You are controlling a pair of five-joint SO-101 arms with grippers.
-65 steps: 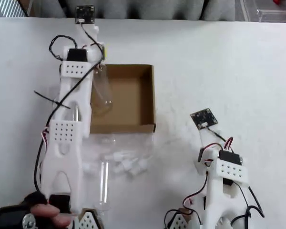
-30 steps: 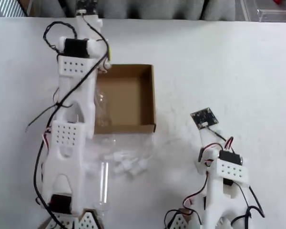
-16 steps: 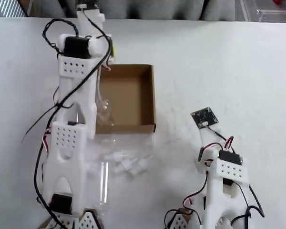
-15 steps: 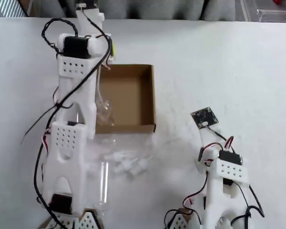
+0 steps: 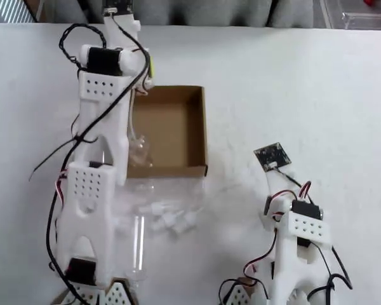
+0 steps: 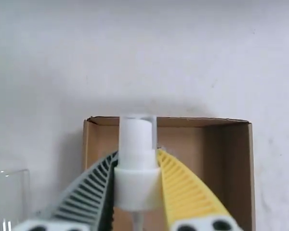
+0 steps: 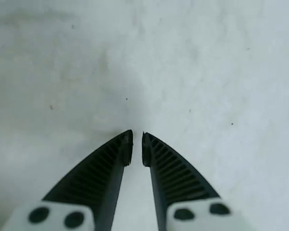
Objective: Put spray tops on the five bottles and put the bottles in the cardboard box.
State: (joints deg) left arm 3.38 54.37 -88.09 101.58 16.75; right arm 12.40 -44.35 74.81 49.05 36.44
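Observation:
My left gripper (image 6: 137, 154) is shut on a white spray top (image 6: 136, 144) with no bottle on it, held over the open cardboard box (image 6: 226, 159). In the high view the left arm lies along the box's left wall (image 5: 197, 127), and the spray top's thin tube (image 5: 138, 149) hangs over the box beside the arm. More white spray tops (image 5: 170, 217) lie in a loose pile in front of the box. A clear bottle (image 5: 138, 244) lies on the table by the left arm's base. My right gripper (image 7: 137, 147) is shut over bare table with nothing in it.
The right arm (image 5: 301, 232) rests at the near right of the white table (image 5: 305, 82). The rim of a clear bottle (image 6: 7, 190) shows to the left of the box. Clear plastic wrap (image 5: 133, 190) lies around the spray tops.
The left arm has stretched a little farther across the table, carrying the spray top along the box's left side. A hand at the near left edge has gone. The right arm has kept still.

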